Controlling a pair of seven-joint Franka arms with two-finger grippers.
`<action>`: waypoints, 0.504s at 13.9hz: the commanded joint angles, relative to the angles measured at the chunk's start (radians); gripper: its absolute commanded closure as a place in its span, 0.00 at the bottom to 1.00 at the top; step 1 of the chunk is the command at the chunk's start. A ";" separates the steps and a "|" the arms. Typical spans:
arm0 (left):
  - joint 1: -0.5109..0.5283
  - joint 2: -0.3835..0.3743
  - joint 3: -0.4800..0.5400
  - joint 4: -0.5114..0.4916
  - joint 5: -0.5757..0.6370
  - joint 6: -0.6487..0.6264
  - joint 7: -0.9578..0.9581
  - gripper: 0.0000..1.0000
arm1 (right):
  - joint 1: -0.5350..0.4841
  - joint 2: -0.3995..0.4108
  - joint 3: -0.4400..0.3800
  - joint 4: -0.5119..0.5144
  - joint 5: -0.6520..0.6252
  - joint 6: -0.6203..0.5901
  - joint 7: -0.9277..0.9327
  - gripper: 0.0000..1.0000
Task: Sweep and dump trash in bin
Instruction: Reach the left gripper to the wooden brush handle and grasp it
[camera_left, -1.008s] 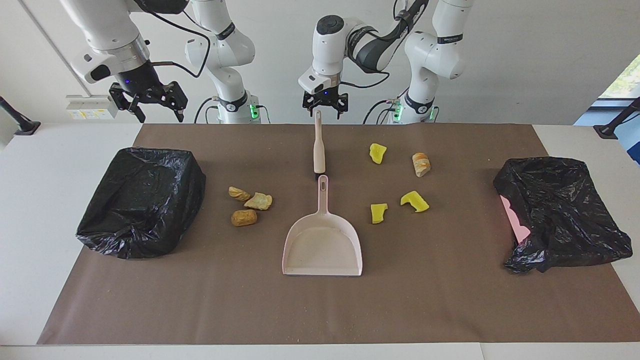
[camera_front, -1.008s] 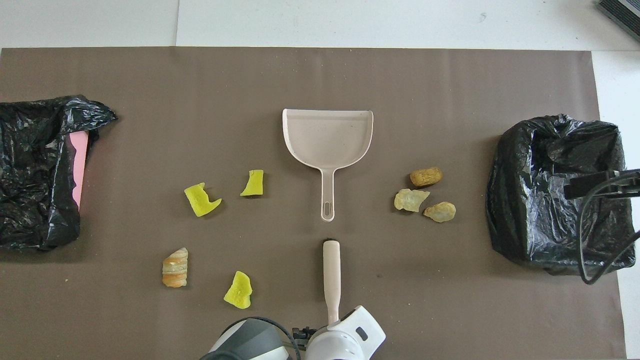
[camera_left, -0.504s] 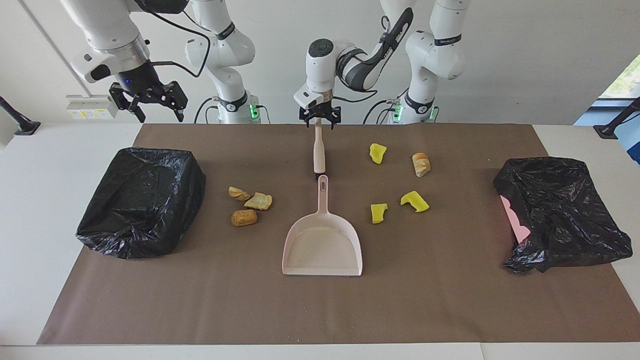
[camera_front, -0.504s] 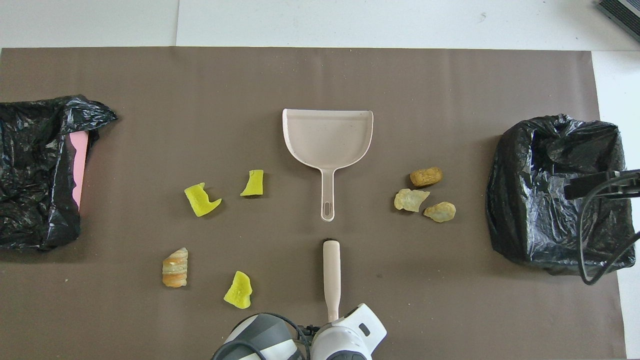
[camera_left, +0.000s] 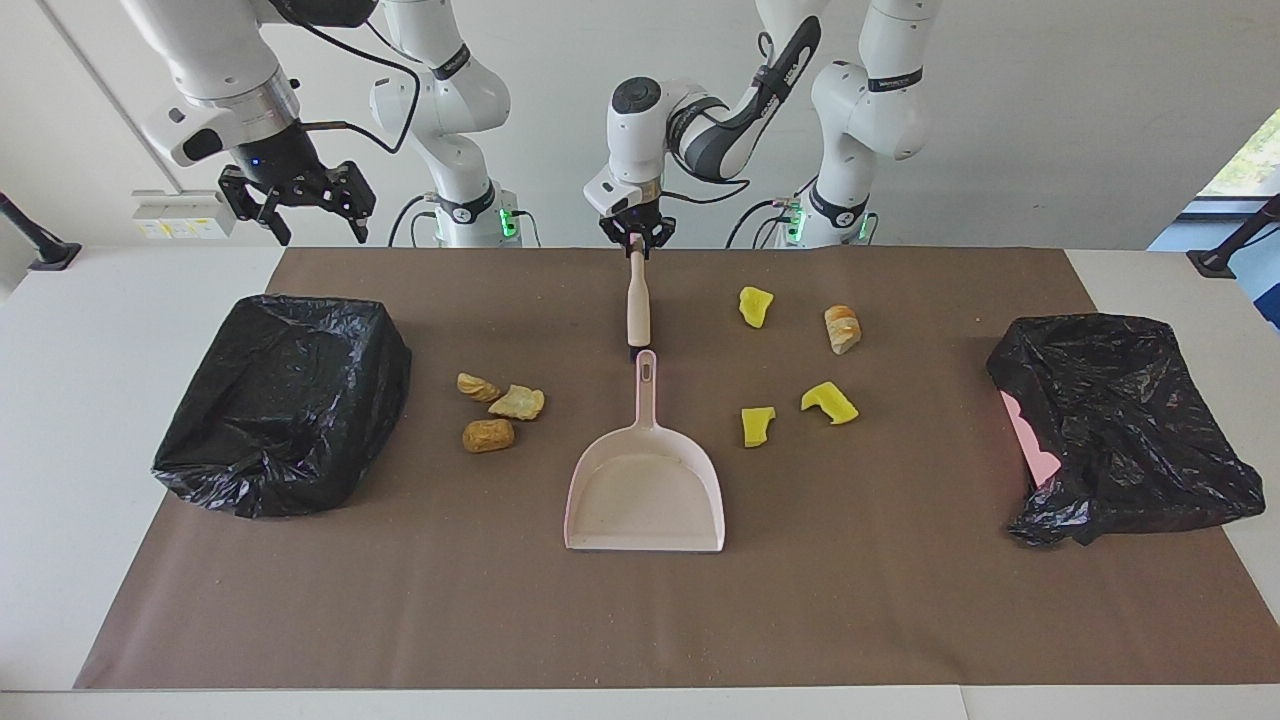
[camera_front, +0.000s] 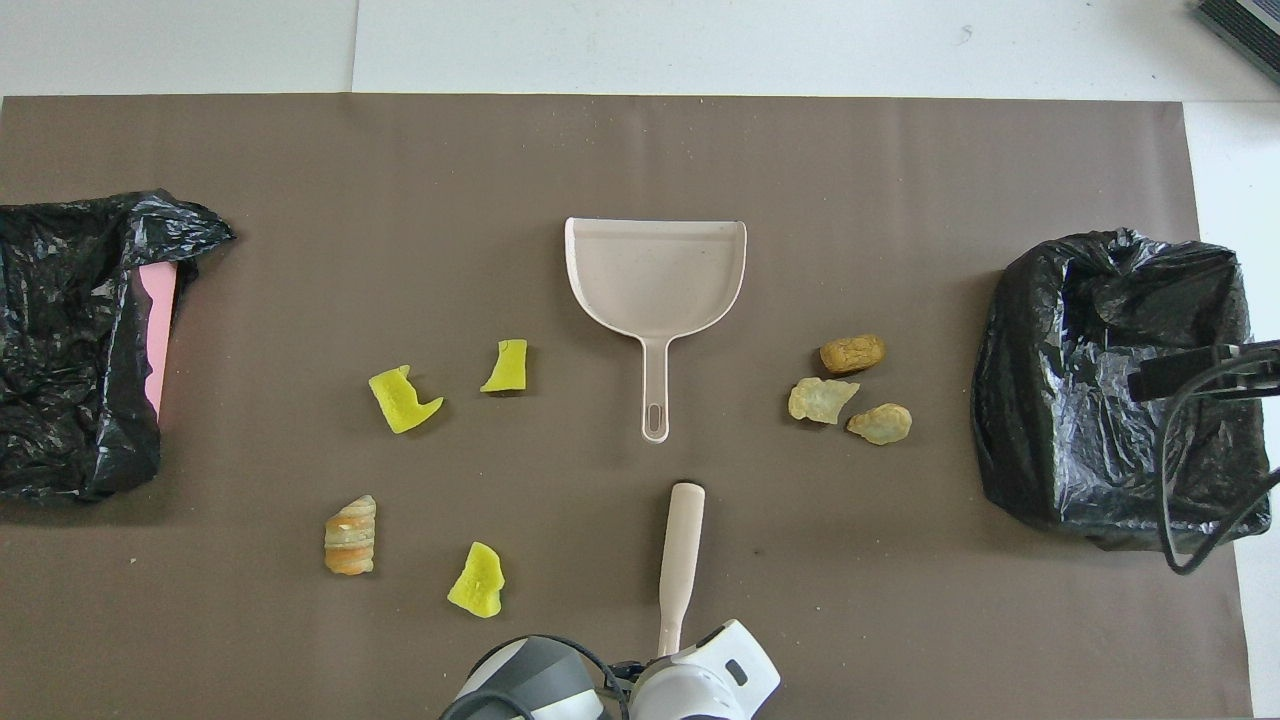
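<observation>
Seven trash lumps (camera_left: 800, 360) lie loose on the mat either side of the dustpan (camera_left: 645, 495); left gripper (camera_left: 636, 240) clamped on the brush (camera_left: 637, 305) at its thin handle tip, risking pivot or slip under sweeping load; right gripper (camera_left: 300, 200) waits spread over the black-bagged bin (camera_left: 285, 400).

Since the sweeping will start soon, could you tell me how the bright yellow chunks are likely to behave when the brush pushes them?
The yellow chunks look foam-like, so probably very light and apt to skid or tumble. Their jagged, flat-sided shapes suggest flipping rather than rolling. They lie apart, so each may need its own stroke toward the dustpan.
</observation>
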 joint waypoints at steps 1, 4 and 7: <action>-0.019 -0.011 0.018 -0.018 -0.017 -0.003 0.010 0.83 | -0.007 -0.023 0.004 -0.026 -0.003 0.007 -0.030 0.00; -0.006 -0.030 0.024 -0.006 -0.017 -0.079 0.027 0.98 | -0.007 -0.023 0.004 -0.025 -0.003 0.007 -0.030 0.00; 0.070 -0.096 0.032 0.015 -0.013 -0.240 0.120 1.00 | -0.007 -0.023 0.004 -0.026 -0.003 0.005 -0.027 0.00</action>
